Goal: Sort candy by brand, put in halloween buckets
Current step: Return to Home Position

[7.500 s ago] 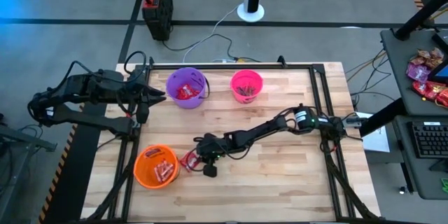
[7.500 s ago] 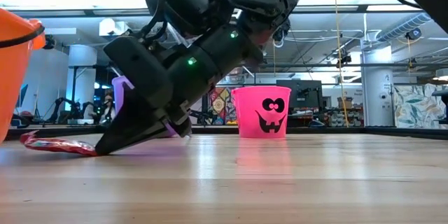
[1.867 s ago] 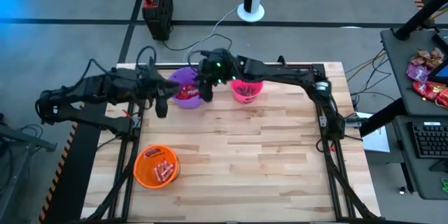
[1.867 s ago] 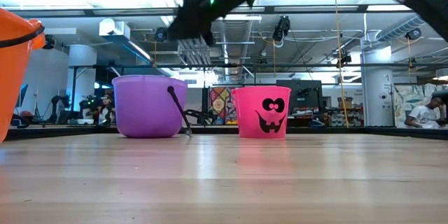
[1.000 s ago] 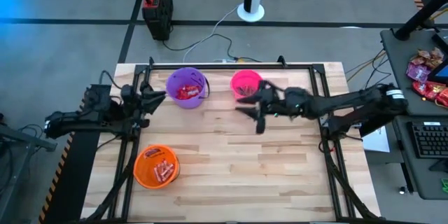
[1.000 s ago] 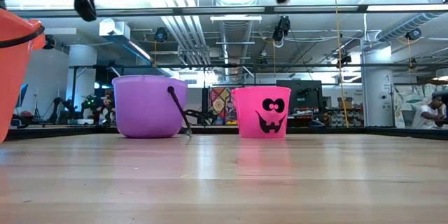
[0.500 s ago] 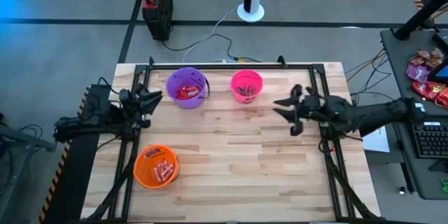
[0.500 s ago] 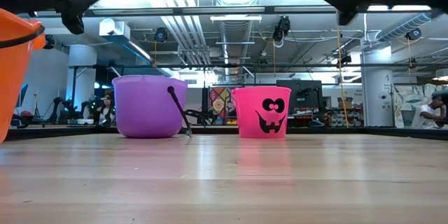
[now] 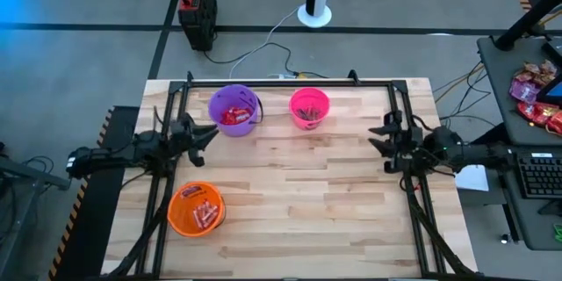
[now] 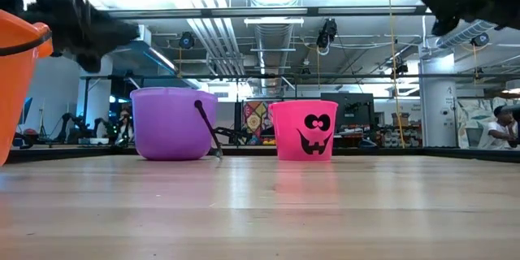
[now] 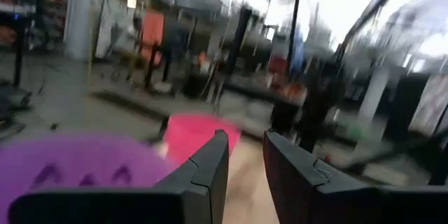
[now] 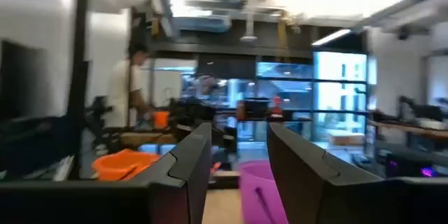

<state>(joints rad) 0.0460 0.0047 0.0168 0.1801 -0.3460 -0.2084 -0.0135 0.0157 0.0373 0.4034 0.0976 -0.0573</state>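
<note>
Three buckets stand on the wooden table. The purple one [image 9: 235,110] at the far left holds red packets [image 9: 232,116]. The pink one [image 9: 309,107] beside it holds dark sticks. The orange one [image 9: 197,208] at the near left holds tan sticks [image 9: 207,216]. My left gripper [image 9: 207,133] is open and empty at the table's left edge, in the air, just near of the purple bucket. My right gripper [image 9: 379,137] is open and empty in the air at the table's right edge. The wrist views show nothing between the left gripper's [image 11: 245,161] or the right gripper's [image 12: 238,161] fingers.
A black frame [image 9: 290,80] runs along the table's far, left and right edges. No loose candy shows on the wood between the buckets [image 9: 299,193]. A side table with red and purple bags [image 9: 537,92] stands off to the right. People show in the room behind [image 10: 496,126].
My right gripper has drawn back from beside the pink bucket toward the table's right edge, staying open and empty. My left gripper has stayed at the left edge and come down a little. The buckets have not moved.
</note>
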